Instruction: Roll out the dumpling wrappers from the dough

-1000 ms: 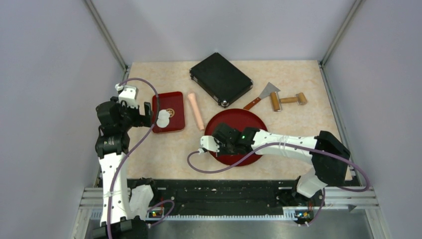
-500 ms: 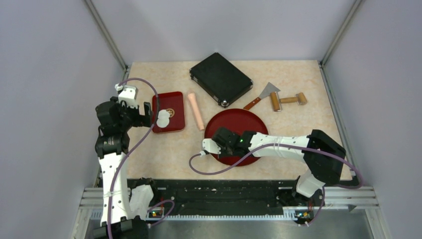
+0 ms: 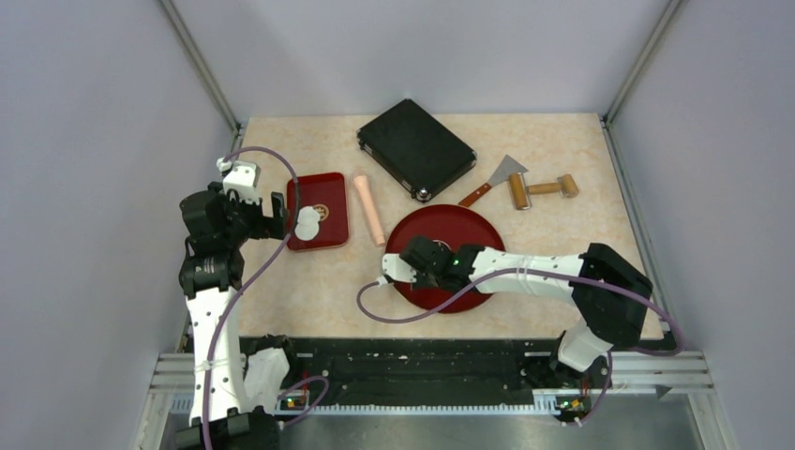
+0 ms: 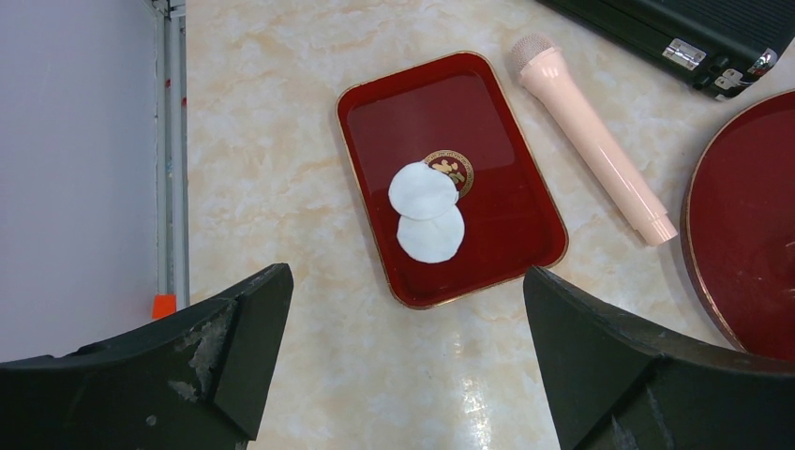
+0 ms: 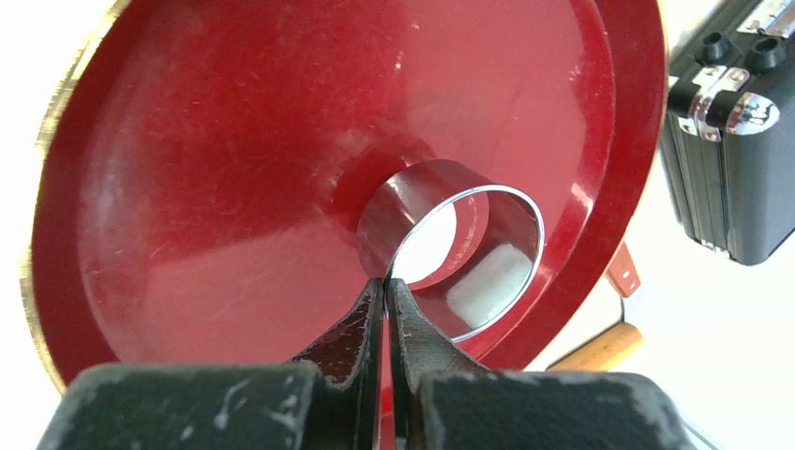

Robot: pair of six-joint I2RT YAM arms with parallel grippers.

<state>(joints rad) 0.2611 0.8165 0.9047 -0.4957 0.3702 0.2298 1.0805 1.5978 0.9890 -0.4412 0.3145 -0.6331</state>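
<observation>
My right gripper (image 5: 385, 281) is shut on the near wall of the ring cutter (image 5: 469, 220), which it holds over the round red plate (image 5: 216, 187). White dough (image 5: 429, 246) shows through the ring; its outline is hidden. In the top view the right gripper (image 3: 419, 261) hovers over the plate's near left part (image 3: 469, 225). Two dumpling wrappers (image 4: 427, 214) lie overlapping on the rectangular red tray (image 4: 506, 150). Wide open with nothing between its fingers, my left gripper (image 4: 408, 375) hangs just left of the tray. From above, the left gripper (image 3: 278, 212) stands at the tray's left edge (image 3: 328, 234).
A pink microphone (image 4: 591, 141) lies between the tray and the plate. A black case (image 3: 415, 148) sits at the back, with a scraper (image 3: 502, 173) and a wooden roller (image 3: 544, 187) to its right. Walls close in both sides.
My right gripper with the ring cutter shifted slightly over the plate, toward its near edge and back. The left arm has not moved.
</observation>
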